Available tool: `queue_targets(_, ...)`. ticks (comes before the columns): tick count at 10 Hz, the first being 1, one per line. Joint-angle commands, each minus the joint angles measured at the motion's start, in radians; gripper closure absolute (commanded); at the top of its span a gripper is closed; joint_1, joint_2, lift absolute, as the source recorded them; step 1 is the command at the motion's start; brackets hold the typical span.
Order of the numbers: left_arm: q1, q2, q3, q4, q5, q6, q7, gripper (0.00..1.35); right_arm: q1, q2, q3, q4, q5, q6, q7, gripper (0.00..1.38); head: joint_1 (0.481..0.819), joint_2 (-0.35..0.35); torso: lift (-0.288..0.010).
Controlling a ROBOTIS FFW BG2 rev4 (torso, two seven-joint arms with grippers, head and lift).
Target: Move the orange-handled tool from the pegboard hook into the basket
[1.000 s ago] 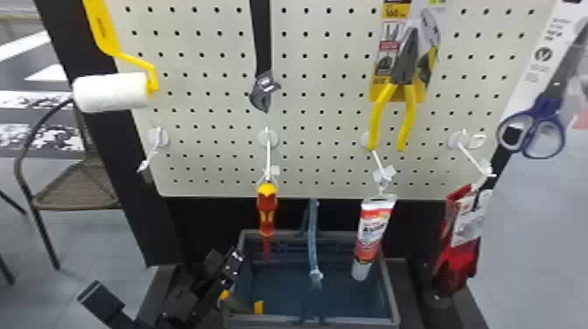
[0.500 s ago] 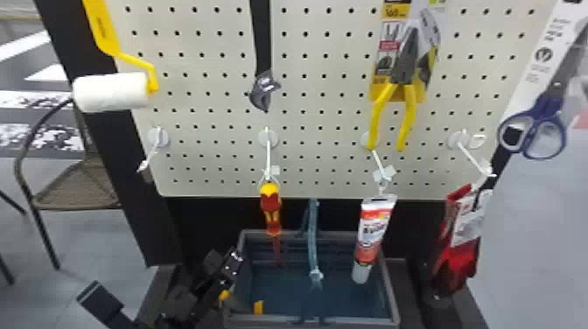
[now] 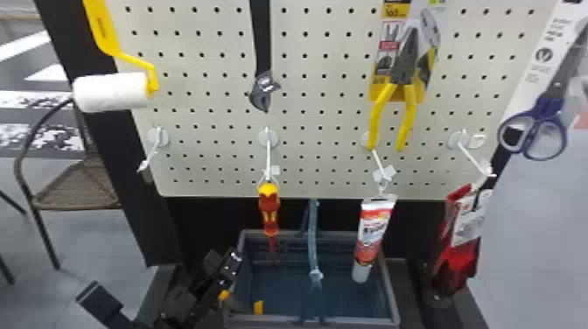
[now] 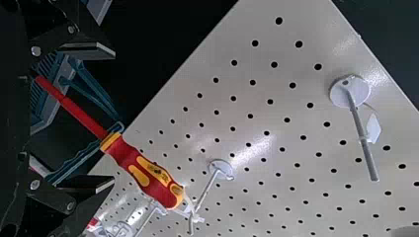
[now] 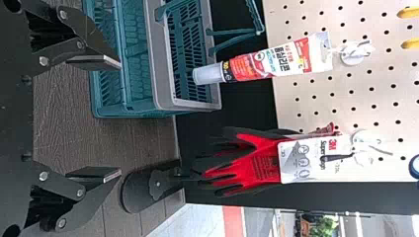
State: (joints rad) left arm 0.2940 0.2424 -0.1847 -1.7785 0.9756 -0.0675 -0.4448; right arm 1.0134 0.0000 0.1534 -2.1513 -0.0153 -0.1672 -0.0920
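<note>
Noted a cream, perforated flat pegboard (image 3: 306,118), set at the far side in a black frame. Below it, seen in the head view, a grey-rimmed teal plastic basket (image 3: 390,288), containing a partly hidden yellow-and-black object (image 3: 258,307) at near left. Under the basket, observed in the right wrist view, a dark brown wood-grain surface (image 5: 64,94). In the room at left, recorded a brown woven chair with a dark frame (image 3: 78,188) on a grey floor (image 3: 26,253).

Found on a white pegboard hook (image 3: 267,153): the orange-handled tool (image 3: 268,210), a screwdriver in red and yellow plastic with a red shaft, hanging shaft down above the far left part of the basket. To its right, on separate hooks, a white-and-red tube (image 3: 372,236) and red-and-black fabric gloves (image 3: 459,245).

Relative to the black two-fingered left gripper (image 3: 164,281), located farther off and to the right, apart from its widely spread fingers. In the left wrist view, seen with the shaft across the line of the finger gap. Observed spread likewise, the black two-fingered right gripper (image 5: 120,118).
</note>
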Motion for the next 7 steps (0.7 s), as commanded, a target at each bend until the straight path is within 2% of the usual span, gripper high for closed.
queue_targets(1,0.003,0.0,0.001,-0.002,0.002,0.0,0.0,0.38,0.001,0.001,0.0,0.0,0.0,0.0,0.0,0.5,0.549,0.0,-0.1)
queue_targets(7,0.001,0.0,0.004,-0.007,0.003,0.0,-0.003,0.37,0.001,0.001,0.0,0.0,0.002,0.0,0.0,0.5,0.549,0.0,-0.1)
